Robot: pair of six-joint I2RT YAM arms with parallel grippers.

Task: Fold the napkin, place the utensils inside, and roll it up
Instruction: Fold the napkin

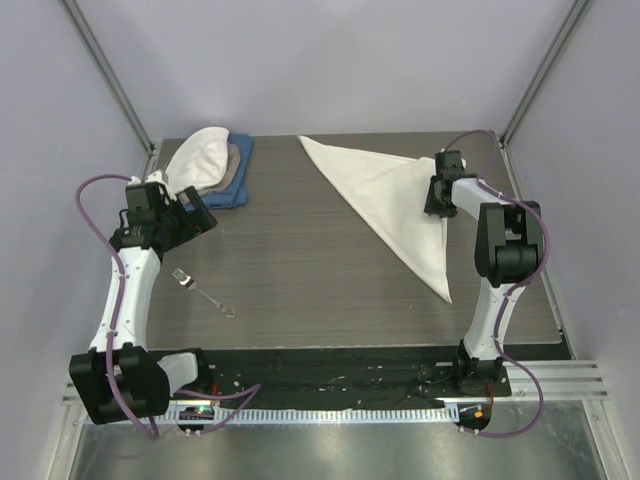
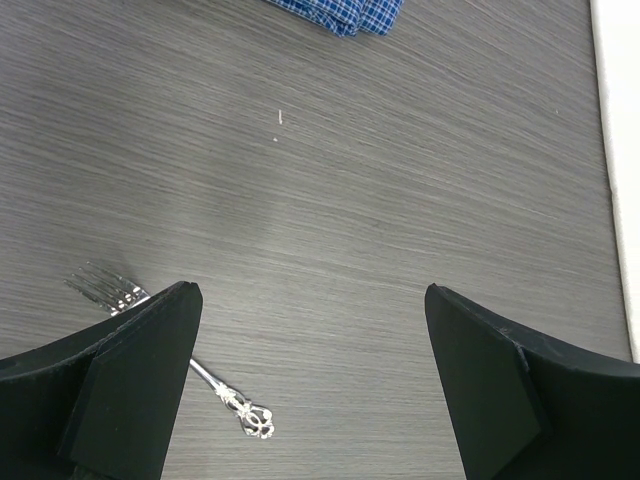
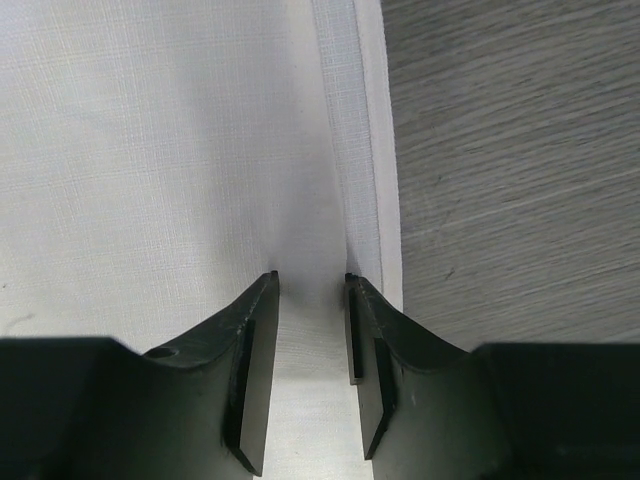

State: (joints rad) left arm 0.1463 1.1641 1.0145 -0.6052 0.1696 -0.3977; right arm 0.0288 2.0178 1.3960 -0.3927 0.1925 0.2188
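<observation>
The cream napkin (image 1: 385,195) lies folded into a triangle at the back right of the table; in the right wrist view the napkin (image 3: 150,150) fills the left side. My right gripper (image 1: 437,205) points down onto the cloth near its right corner and edge. Seen from the wrist, the right gripper (image 3: 312,280) has its jaws a narrow gap apart, with a raised crease of cloth between them. The silver fork (image 1: 205,293) lies on the table at the left. My left gripper (image 1: 190,218) hovers wide open above the fork (image 2: 240,408), empty (image 2: 310,295).
A stack of white, tan and blue cloths (image 1: 210,165) sits at the back left, and its blue checked cloth (image 2: 340,12) shows at the top of the left wrist view. The dark wood-grain table (image 1: 300,270) spans between the two arms. Grey walls close in the sides.
</observation>
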